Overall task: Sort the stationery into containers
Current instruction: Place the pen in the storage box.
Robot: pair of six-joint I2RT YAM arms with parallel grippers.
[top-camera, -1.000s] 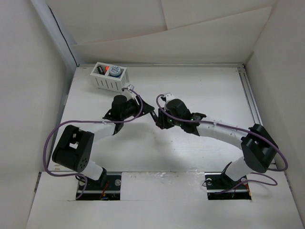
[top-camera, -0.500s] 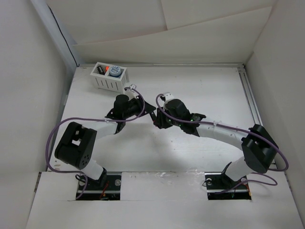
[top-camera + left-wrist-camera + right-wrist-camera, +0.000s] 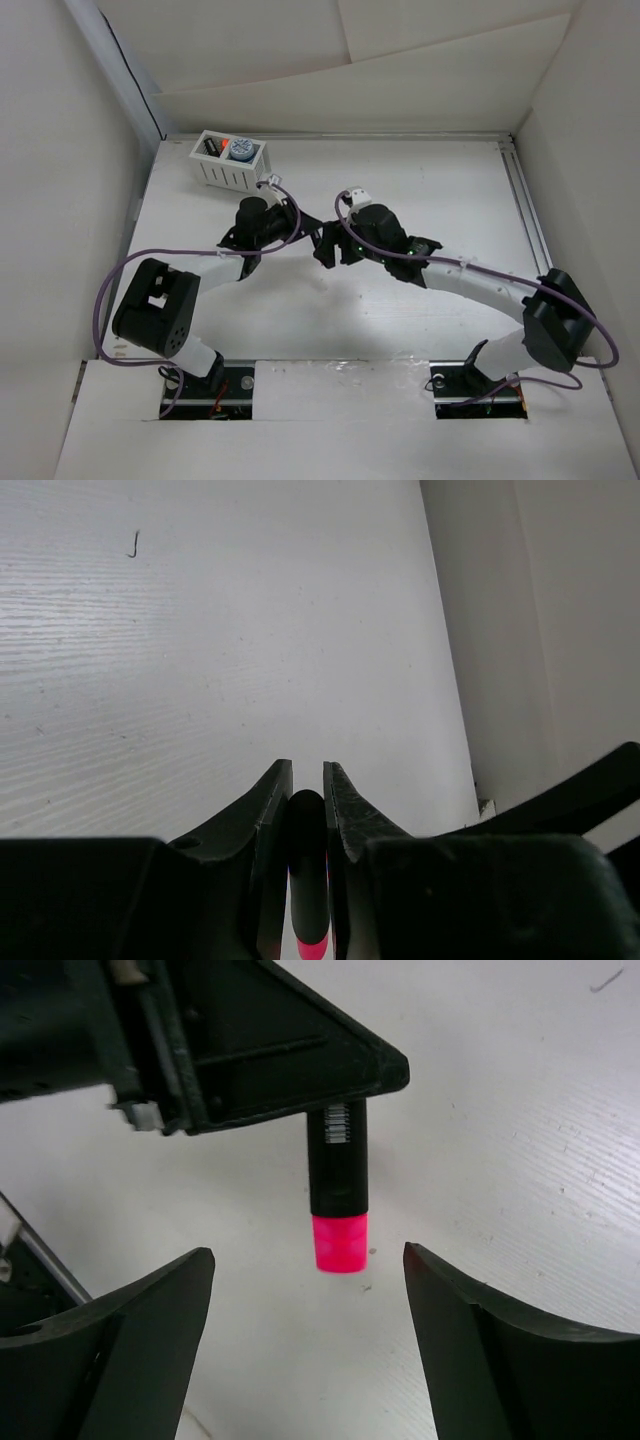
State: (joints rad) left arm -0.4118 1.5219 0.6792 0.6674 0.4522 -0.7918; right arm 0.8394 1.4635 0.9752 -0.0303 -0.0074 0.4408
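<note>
Left end effector (image 3: 306, 772) clamps pink-ended marker (image 3: 338, 1185) (white barcode label (image 3: 338, 1122), digits unreadable); right end effector (image 3: 307, 1280) spread wide.

A white wood-grain table (image 3: 440, 190) sits boxed in by plain white panels (image 3: 420, 50) (possibly foam board), evenly lit.

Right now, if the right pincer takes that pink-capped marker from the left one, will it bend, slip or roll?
Probably stiff: the marker juts straight from the left pincer without sagging. Its smooth round barrel could slip, or roll if set down.
</note>
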